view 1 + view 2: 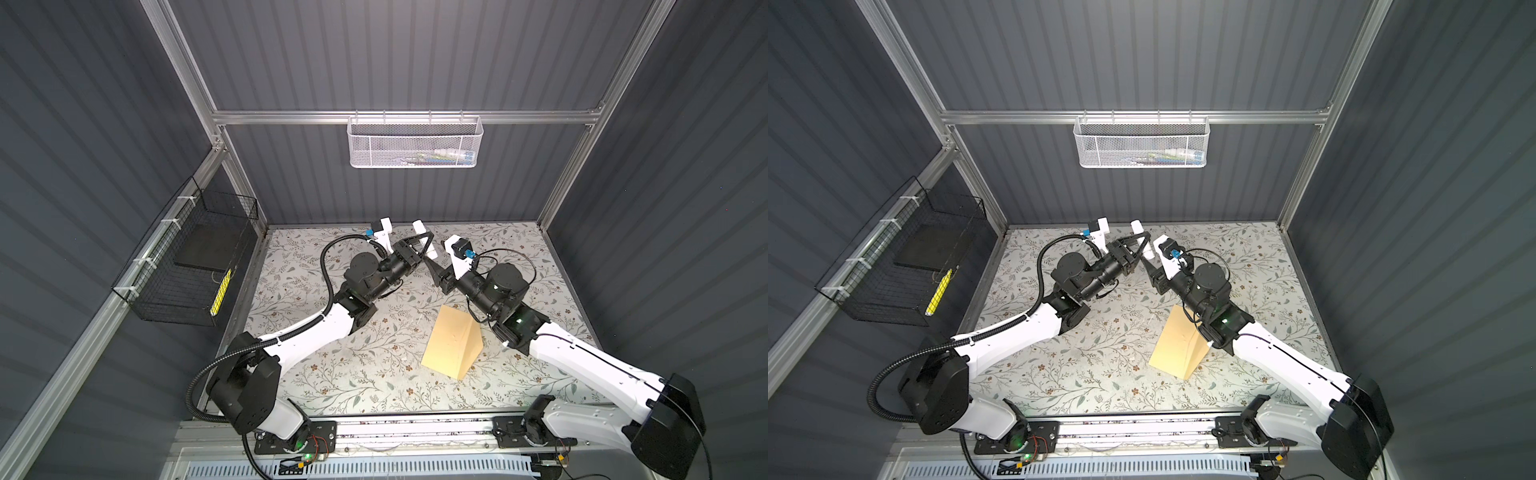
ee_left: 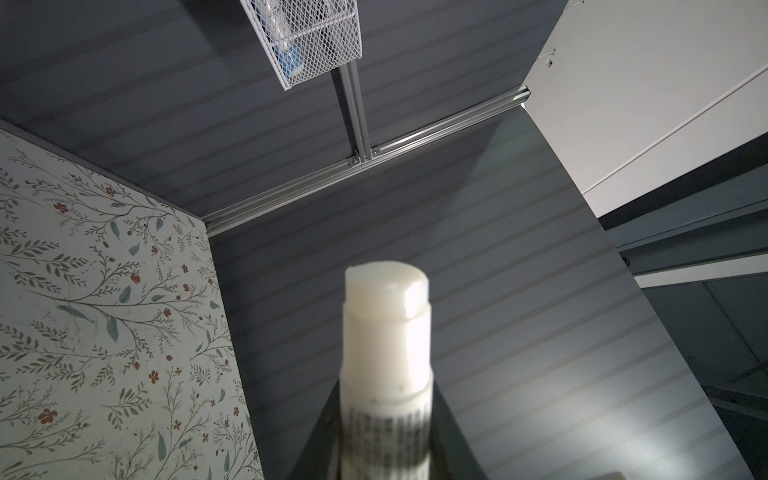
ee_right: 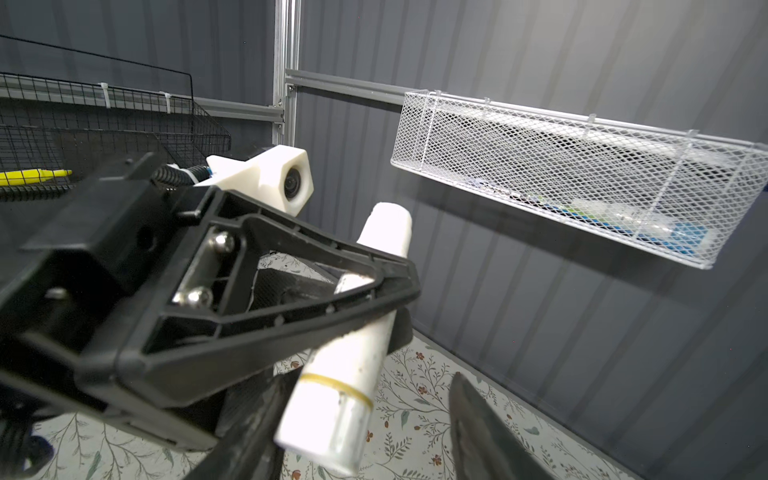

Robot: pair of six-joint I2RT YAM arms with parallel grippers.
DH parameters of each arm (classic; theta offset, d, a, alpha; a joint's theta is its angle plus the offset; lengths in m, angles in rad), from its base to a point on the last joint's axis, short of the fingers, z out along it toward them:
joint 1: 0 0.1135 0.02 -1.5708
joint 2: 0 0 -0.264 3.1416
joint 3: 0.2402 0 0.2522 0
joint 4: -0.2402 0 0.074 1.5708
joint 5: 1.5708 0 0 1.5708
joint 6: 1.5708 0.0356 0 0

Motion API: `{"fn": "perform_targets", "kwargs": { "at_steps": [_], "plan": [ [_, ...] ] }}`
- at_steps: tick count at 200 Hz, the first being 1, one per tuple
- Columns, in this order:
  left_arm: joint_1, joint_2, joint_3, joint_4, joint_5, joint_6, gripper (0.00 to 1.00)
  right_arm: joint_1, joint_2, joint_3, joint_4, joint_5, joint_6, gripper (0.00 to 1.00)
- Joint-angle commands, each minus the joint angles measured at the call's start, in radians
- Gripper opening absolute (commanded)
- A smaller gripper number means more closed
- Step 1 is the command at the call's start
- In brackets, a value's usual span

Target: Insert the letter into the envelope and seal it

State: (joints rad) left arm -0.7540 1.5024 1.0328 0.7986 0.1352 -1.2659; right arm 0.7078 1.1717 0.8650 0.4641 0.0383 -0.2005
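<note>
The left pincer point(image 1: 428, 245) pinches an uncapped glue stick point(image 1: 419, 227) aloft. The right pincer point(image 3: 370, 386), spread, straddles its lower end. Nearer the robot's base than both pincers, beneath the right arm, the envelope point(image 1: 446, 345) lies on the counter point(image 1: 332, 374), flap unsealed. No letter shows, so it is presumably inside. Gluing and sealing remain.

Robotics lab cell, aluminium-profile frame point(image 1: 291, 117), dark ribbed wall panels point(image 1: 395, 54), white mesh basket point(image 1: 414, 143) beyond the left gripper point(image 1: 428, 244), floral tabletop point(image 1: 332, 374) beneath it.
</note>
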Motion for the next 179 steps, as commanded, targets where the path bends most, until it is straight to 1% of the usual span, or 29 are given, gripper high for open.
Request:
{"fn": "perform_targets", "kwargs": {
  "at_steps": [1,21,46,64,84,97,102,107,119,126,135,142,149,155,164,179],
  "plan": [
    [-0.018,0.011,0.016,-0.008,0.006,-0.004,0.0,0.024,0.021,0.034,0.021,0.05,-0.058,0.55],
    [-0.019,0.017,0.016,-0.016,0.003,-0.01,0.0,0.04,0.03,0.04,0.022,0.062,-0.082,0.45],
    [-0.021,0.025,0.015,-0.005,0.004,-0.022,0.0,0.045,0.036,0.043,0.017,0.083,-0.078,0.31],
    [-0.021,0.03,0.017,-0.008,0.006,-0.024,0.0,0.046,0.022,0.038,0.016,0.09,-0.066,0.27],
    [-0.021,0.032,0.008,0.008,0.001,-0.02,0.0,0.047,-0.003,0.031,0.005,0.078,-0.046,0.19],
    [-0.02,0.024,-0.002,0.02,-0.012,0.013,0.0,0.046,-0.02,0.042,-0.043,0.074,-0.026,0.15],
    [-0.02,0.018,-0.002,0.011,-0.016,0.029,0.1,0.045,-0.028,0.049,-0.073,0.073,-0.015,0.15],
    [-0.019,0.012,-0.004,-0.002,-0.02,0.046,0.23,0.045,-0.035,0.059,-0.106,0.07,-0.005,0.14],
    [-0.014,-0.006,-0.008,-0.023,-0.023,0.086,0.43,0.044,-0.046,0.074,-0.181,0.046,0.011,0.16],
    [-0.005,-0.02,-0.012,-0.031,-0.017,0.119,0.55,0.043,-0.087,0.074,-0.22,0.031,0.027,0.16],
    [0.012,-0.045,-0.02,-0.056,-0.007,0.161,0.72,0.039,-0.114,0.063,-0.249,0.032,0.067,0.15],
    [0.025,-0.072,-0.028,-0.09,-0.002,0.207,0.83,0.033,-0.134,0.057,-0.276,0.036,0.103,0.13],
    [0.035,-0.102,-0.031,-0.147,-0.004,0.266,0.9,0.024,-0.153,0.06,-0.322,0.032,0.136,0.11],
    [0.044,-0.128,-0.026,-0.222,-0.015,0.326,0.94,0.017,-0.172,0.067,-0.374,0.026,0.16,0.11],
    [0.052,-0.168,-0.01,-0.329,-0.032,0.422,0.96,0.014,-0.189,0.074,-0.435,0.019,0.174,0.1],
    [0.053,-0.219,0.039,-0.511,-0.069,0.616,0.99,0.006,-0.223,0.093,-0.541,0.012,0.204,0.1]
  ]
}}
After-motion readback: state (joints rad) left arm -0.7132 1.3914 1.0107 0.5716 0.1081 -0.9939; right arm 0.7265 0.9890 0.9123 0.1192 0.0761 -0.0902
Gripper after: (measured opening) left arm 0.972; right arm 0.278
